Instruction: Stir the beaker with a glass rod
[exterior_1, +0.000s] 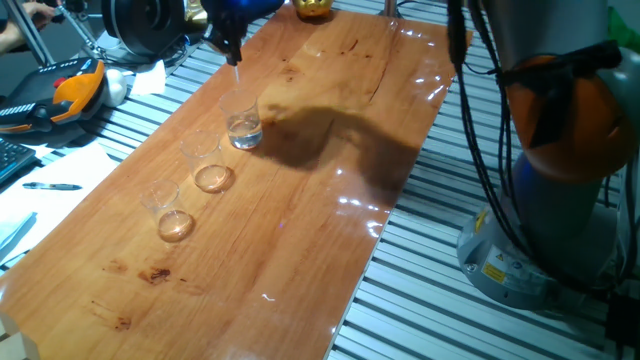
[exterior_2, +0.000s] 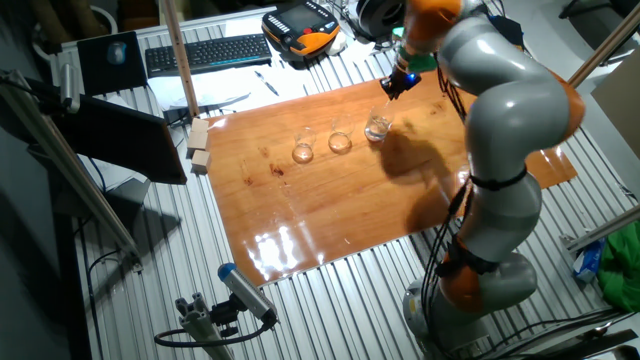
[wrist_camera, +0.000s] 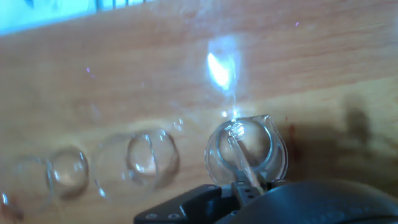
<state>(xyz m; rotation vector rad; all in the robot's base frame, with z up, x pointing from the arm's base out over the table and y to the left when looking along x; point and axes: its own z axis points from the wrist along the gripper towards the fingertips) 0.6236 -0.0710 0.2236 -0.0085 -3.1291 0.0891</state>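
While the gripper (exterior_1: 234, 52) pinches the glass rod (wrist_camera: 241, 163) upright, its tip hangs just above the beaker (exterior_1: 243, 127) directly below (ready for stirring, seemingly).

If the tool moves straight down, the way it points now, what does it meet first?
Probably the small clear glass beaker with the colourless bottom: the tool hangs right above it, holding the thin glass rod above its mouth.

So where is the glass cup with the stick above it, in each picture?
One fixed view: the beaker is the far end of the row of three, upper left of centre, under the gripper.
The other fixed view: the beaker is the right end of the row, upper middle.
Hand view: the beaker sits bottom centre, the glass rod hanging above it.
Shared landmark: the two amber-bottomed beakers beside it.
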